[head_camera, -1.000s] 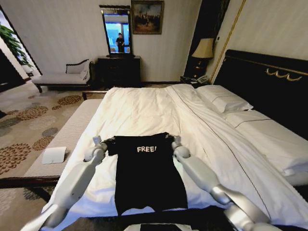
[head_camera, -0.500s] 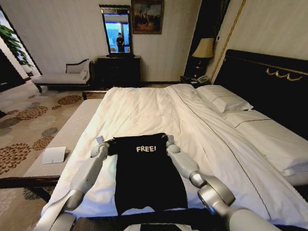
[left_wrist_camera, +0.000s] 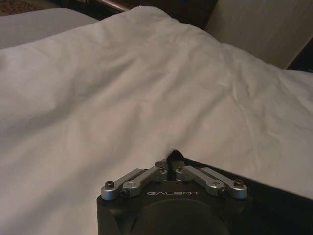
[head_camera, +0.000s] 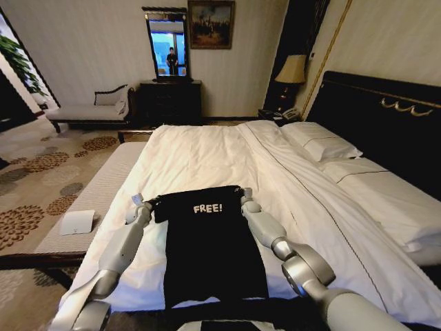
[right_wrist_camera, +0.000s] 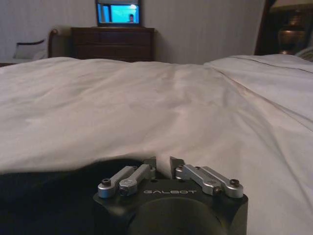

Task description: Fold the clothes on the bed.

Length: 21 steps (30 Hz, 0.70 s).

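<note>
The clothes are one black T-shirt with white "FREE!" lettering, lying lengthwise on the near end of the white bed. Its hem is toward me and its chest end is raised a little. My left gripper sits at the shirt's left shoulder corner. In the left wrist view this gripper is shut with dark fabric pinched between its tips. At the right shoulder corner is my right gripper. The right wrist view shows its fingertips nearly together, and the black shirt reaches up to them.
A padded bench runs along the bed's left side with a white card on it. Pillows and the dark headboard are at the right. A chaise, dresser and lamp stand by the far wall.
Both grippers stayed at the shoulder corners. The right gripper moved inward and slightly away from me, so the shirt's top edge is narrower and the lettering sits a bit farther up the bed.
</note>
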Tool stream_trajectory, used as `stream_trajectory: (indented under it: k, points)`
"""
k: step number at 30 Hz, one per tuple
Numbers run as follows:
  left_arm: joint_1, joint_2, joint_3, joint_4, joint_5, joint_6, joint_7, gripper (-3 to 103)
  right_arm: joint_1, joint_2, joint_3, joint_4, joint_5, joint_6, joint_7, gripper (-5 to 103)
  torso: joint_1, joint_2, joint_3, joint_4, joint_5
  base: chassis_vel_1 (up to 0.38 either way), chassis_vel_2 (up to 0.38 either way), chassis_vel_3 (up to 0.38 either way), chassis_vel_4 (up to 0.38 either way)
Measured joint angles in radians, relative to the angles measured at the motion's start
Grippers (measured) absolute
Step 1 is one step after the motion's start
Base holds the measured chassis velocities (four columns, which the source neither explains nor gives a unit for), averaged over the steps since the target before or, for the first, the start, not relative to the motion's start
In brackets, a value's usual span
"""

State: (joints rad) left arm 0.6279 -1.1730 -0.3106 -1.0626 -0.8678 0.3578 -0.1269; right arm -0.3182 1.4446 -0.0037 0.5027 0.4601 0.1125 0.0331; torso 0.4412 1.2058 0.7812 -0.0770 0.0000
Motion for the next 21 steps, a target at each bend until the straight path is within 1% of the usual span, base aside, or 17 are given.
stream_trajectory:
  k: [1,2,3,4,5,6,7,8,9,10,11,12,15,17,18,20,21]
  points:
    - [-0.001,-0.001,0.000,-0.003,-0.005,-0.003,-0.004,4,0.007,0.003,-0.001,-0.008,0.002,0.002,-0.006,18,0.000,0.000,0.000,0.0000,0.0001,0.000,0.000,0.000,0.000]
    - [-0.001,-0.001,0.000,-0.003,-0.005,-0.003,-0.004,4,0.007,0.003,-0.001,-0.008,0.002,0.002,-0.006,18,0.000,0.000,0.000,0.0000,0.0001,0.000,0.000,0.000,0.000]
    - [-0.005,-0.003,-0.001,-0.004,-0.013,-0.004,-0.013,15,0.022,0.009,-0.001,-0.023,0.004,0.003,-0.010,23,0.000,0.000,0.000,0.0000,0.0000,0.000,0.000,0.000,0.000]
    - [-0.010,-0.005,-0.001,-0.004,-0.020,-0.005,-0.019,15,0.036,0.014,0.003,-0.037,0.007,0.003,-0.013,28,0.000,0.000,0.000,0.0001,0.0000,0.000,0.000,0.000,0.000]
    - [-0.011,-0.006,-0.002,-0.004,-0.022,-0.005,-0.020,21,0.042,0.016,0.005,-0.041,0.008,0.003,-0.014,28,0.000,0.000,0.000,0.0001,0.0000,0.000,0.000,0.000,0.000]
    - [-0.023,-0.009,-0.004,-0.003,-0.033,-0.005,-0.027,26,0.062,0.023,0.014,-0.057,0.020,0.001,-0.018,39,0.000,0.000,0.000,0.0001,0.0000,0.000,0.000,0.000,0.000]
    - [-0.023,-0.009,-0.004,-0.003,-0.033,-0.005,-0.027,26,0.062,0.023,0.014,-0.057,0.020,0.001,-0.018,39,0.000,0.000,0.000,0.0001,0.0000,0.000,0.000,0.000,0.000]
    - [-0.033,-0.011,-0.006,0.000,-0.045,-0.006,-0.034,32,0.073,0.028,0.022,-0.065,0.028,-0.007,-0.016,44,0.000,0.000,0.000,0.0000,0.0000,0.000,0.000,0.000,0.000]
    - [-0.040,-0.013,-0.008,0.002,-0.053,-0.007,-0.040,32,0.081,0.032,0.028,-0.069,0.034,-0.013,-0.012,44,0.000,0.000,0.000,0.0000,0.0000,0.000,0.000,0.000,0.000]
    - [-0.047,-0.016,-0.010,0.004,-0.062,-0.009,-0.046,38,0.086,0.034,0.032,-0.070,0.037,-0.017,-0.009,50,0.000,0.000,0.000,0.0001,-0.0001,0.000,0.000,0.000,0.000]
    - [-0.056,-0.018,-0.012,0.006,-0.073,-0.013,-0.054,43,0.089,0.035,0.034,-0.068,0.039,-0.021,-0.005,50,0.000,0.000,0.000,0.0001,-0.0001,0.000,0.000,0.000,0.000]
    - [-0.067,-0.019,-0.018,0.007,-0.091,-0.022,-0.066,48,0.082,0.027,0.029,-0.041,0.042,-0.023,-0.001,61,0.000,0.000,0.000,0.0001,0.0000,0.000,0.000,0.000,0.000]
    - [-0.070,-0.017,-0.027,0.000,-0.110,-0.030,-0.076,54,0.056,0.009,0.009,0.010,0.055,-0.024,0.003,66,0.000,0.000,0.000,0.0001,-0.0004,0.000,0.000,0.000,0.000]
    - [-0.051,0.010,-0.053,-0.045,-0.138,-0.034,-0.085,65,-0.022,-0.031,-0.035,0.124,0.096,-0.035,0.014,78,0.000,0.000,0.000,-0.0007,0.0003,0.000,0.000,0.000,0.000]
    - [-0.051,0.010,-0.053,-0.045,-0.138,-0.034,-0.085,65,-0.022,-0.031,-0.035,0.124,0.096,-0.035,0.014,78,0.000,0.000,0.000,-0.0007,0.0003,0.000,0.000,0.000,0.000]
    - [0.008,0.055,-0.077,-0.118,-0.130,-0.008,-0.112,76,-0.104,-0.072,-0.076,0.242,0.137,-0.053,0.023,88,0.000,0.000,0.000,-0.0007,0.0003,0.000,0.000,0.000,0.000]
    - [0.017,0.060,-0.079,-0.127,-0.127,-0.005,-0.114,76,-0.111,-0.076,-0.079,0.252,0.140,-0.055,0.023,88,0.000,0.000,0.000,-0.0007,0.0002,0.000,0.000,0.000,0.000]
